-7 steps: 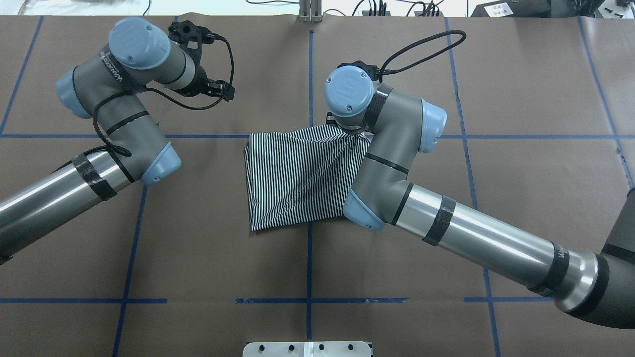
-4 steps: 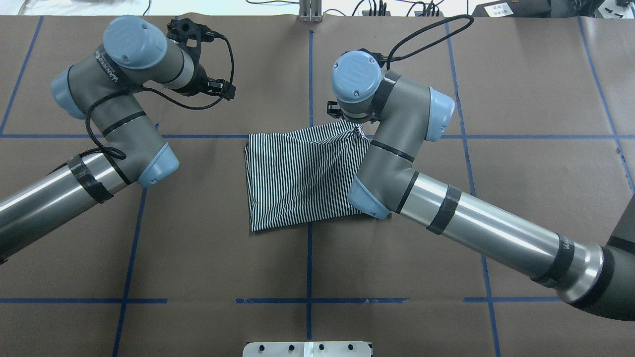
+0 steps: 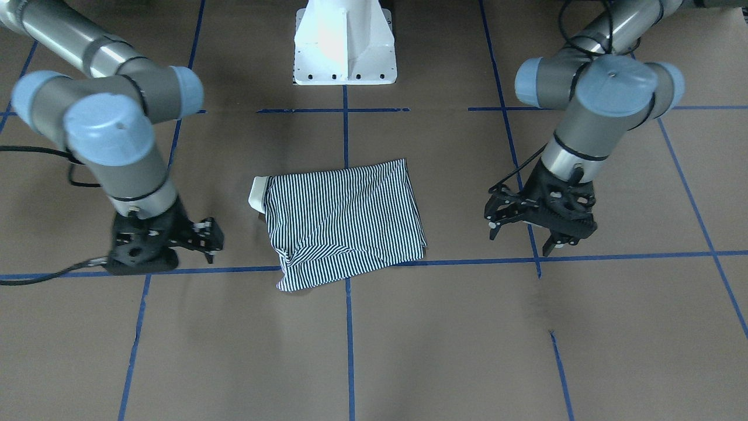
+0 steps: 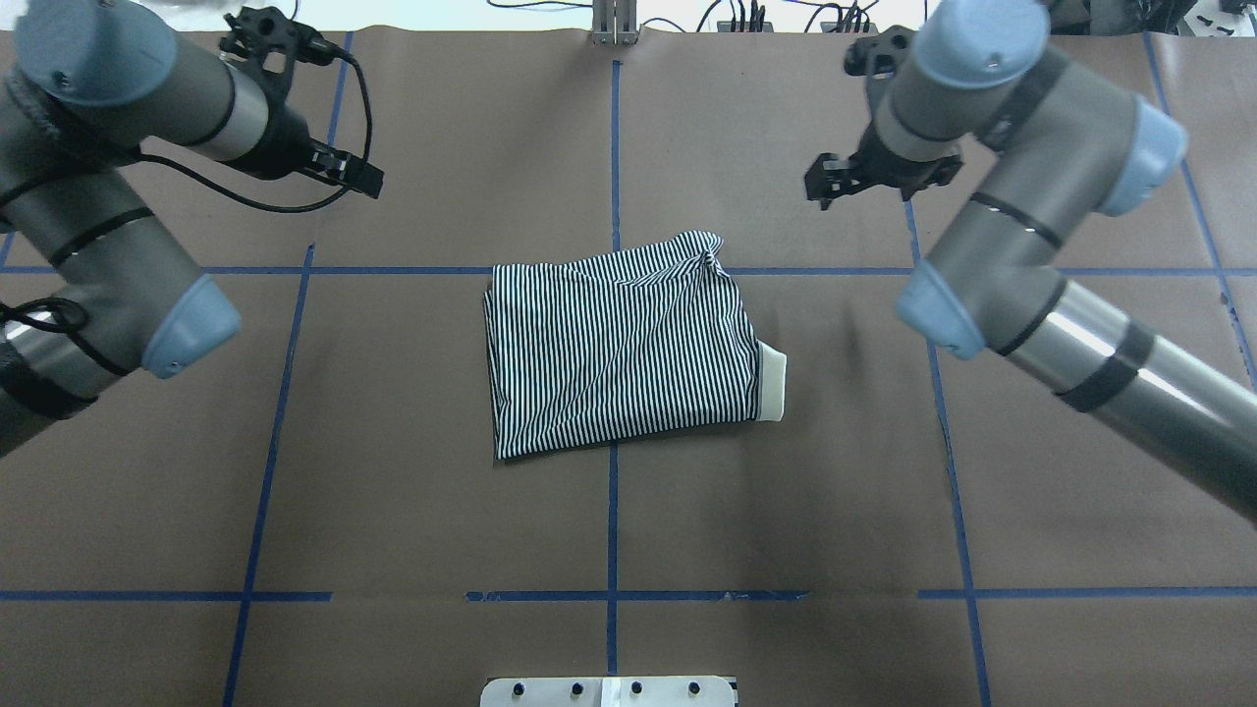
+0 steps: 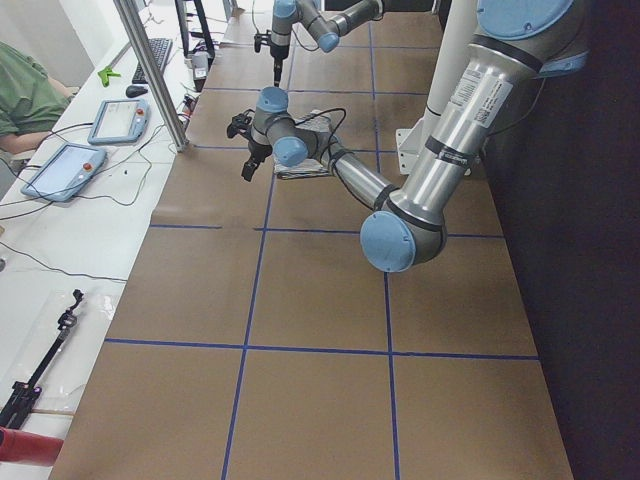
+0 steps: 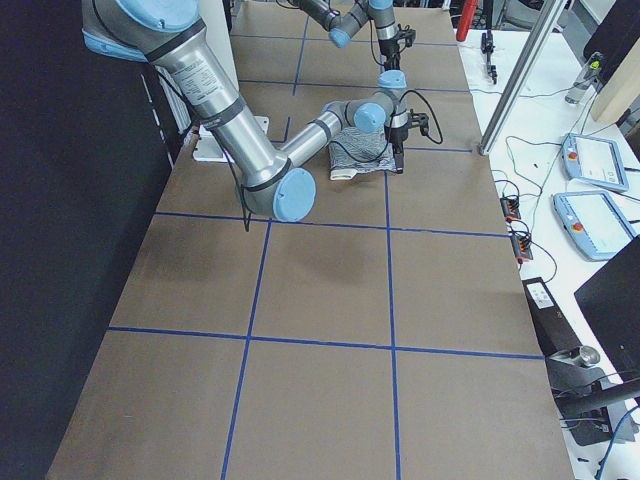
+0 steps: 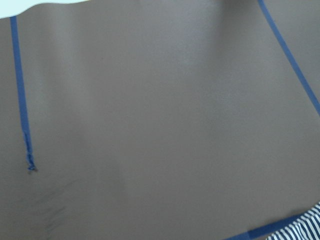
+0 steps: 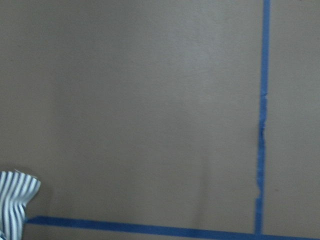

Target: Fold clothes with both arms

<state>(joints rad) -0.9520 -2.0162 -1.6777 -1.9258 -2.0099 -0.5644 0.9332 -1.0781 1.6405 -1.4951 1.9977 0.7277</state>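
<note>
Brown paper, matte and faintly creased, covers the counter (image 4: 442, 491) and is ruled into squares by blue tape lines (image 4: 612, 511). At its middle the polo shirt (image 4: 619, 353) is laid folded into a rough rectangle, its thin navy-and-white stripes puckered at one far corner. The left arm (image 4: 98, 255) and the right arm (image 4: 1021, 226) are held off to either side, well apart from the cloth. A plain cream collar (image 4: 773, 385) is seen protruding on the right arm's side in the overhead and front views. Each wrist view catches only a striped scrap at a lower corner. Both pairs of jaws are seen spread and released in the front view, with nothing between them. A white pedestal (image 3: 345, 41) is shown upright from the front, and only its base plate is seen overhead.
</note>
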